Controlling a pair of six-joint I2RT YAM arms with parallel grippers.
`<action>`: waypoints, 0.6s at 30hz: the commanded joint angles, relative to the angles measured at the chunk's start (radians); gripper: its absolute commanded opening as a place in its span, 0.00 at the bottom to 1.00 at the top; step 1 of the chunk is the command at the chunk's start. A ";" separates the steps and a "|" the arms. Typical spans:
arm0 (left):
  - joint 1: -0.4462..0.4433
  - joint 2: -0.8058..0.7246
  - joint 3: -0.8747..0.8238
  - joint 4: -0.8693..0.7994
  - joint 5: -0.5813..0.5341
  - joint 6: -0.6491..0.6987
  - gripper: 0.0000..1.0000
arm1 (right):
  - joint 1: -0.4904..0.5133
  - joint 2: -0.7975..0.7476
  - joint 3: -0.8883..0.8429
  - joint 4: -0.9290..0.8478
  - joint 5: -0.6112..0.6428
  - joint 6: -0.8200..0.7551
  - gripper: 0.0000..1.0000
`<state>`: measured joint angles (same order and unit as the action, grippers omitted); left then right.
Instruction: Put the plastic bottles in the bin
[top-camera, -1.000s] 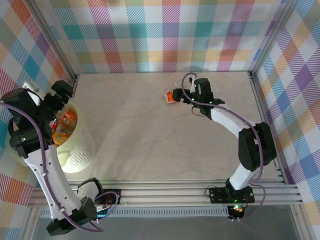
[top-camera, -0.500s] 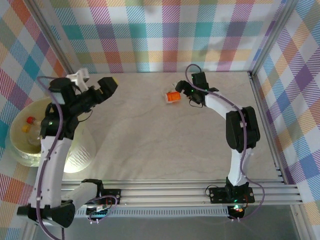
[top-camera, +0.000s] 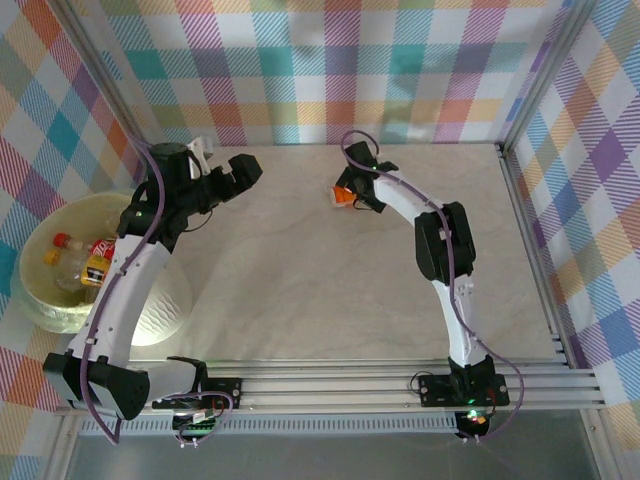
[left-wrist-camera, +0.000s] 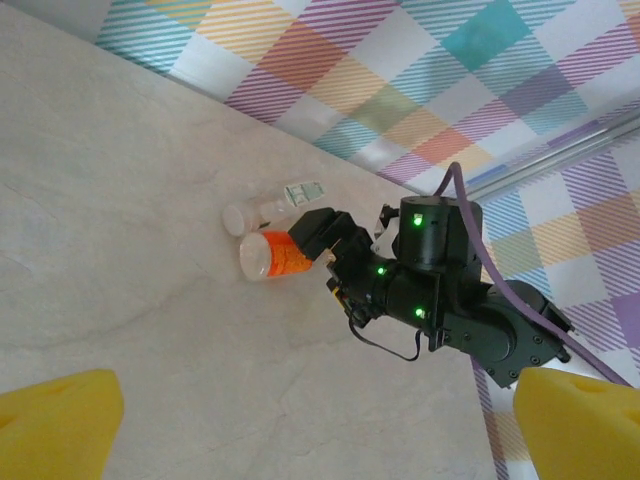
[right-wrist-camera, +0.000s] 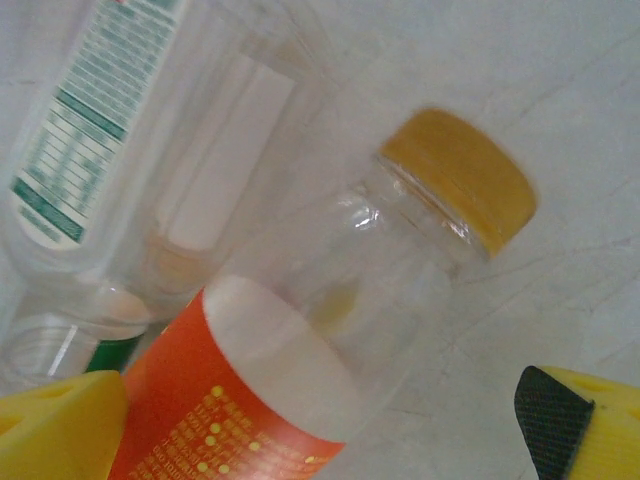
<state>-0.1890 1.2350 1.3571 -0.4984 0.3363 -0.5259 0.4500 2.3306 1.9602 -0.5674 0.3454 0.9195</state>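
Plastic bottle (right-wrist-camera: 300, 370), orange-labelled, centre frame: apparently empty, so light, thin-walled, slippery; best gripped across the label between the right tool's (right-wrist-camera: 320, 405) wide-open fingers (right-wrist-camera: 60, 420).

Right gripper (right-wrist-camera: 320, 432), jaws wide: orange-labelled bottle (right-wrist-camera: 240, 400) blocks the gap between the fingers; clear bottle (right-wrist-camera: 140, 150) just beyond it. Left gripper (top-camera: 243, 172): two bottles and the right arm ahead, beyond bare tabletop (left-wrist-camera: 120, 250).

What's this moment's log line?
left gripper: open, empty | right gripper: open, at orange-labelled clear plastic bottle | pale yellow round bin: bottles inside
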 joint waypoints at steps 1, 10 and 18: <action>-0.012 -0.001 0.021 -0.022 -0.029 0.034 1.00 | 0.008 0.015 0.007 -0.068 0.036 0.033 1.00; -0.012 0.006 0.020 -0.025 -0.028 0.016 1.00 | 0.009 -0.058 -0.167 0.005 0.011 0.005 0.95; -0.013 0.019 0.015 -0.020 -0.016 -0.003 1.00 | 0.007 -0.160 -0.370 0.197 -0.035 -0.160 0.77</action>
<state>-0.1894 1.2427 1.3571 -0.5213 0.3195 -0.5133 0.4587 2.2082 1.6386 -0.4366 0.3386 0.8402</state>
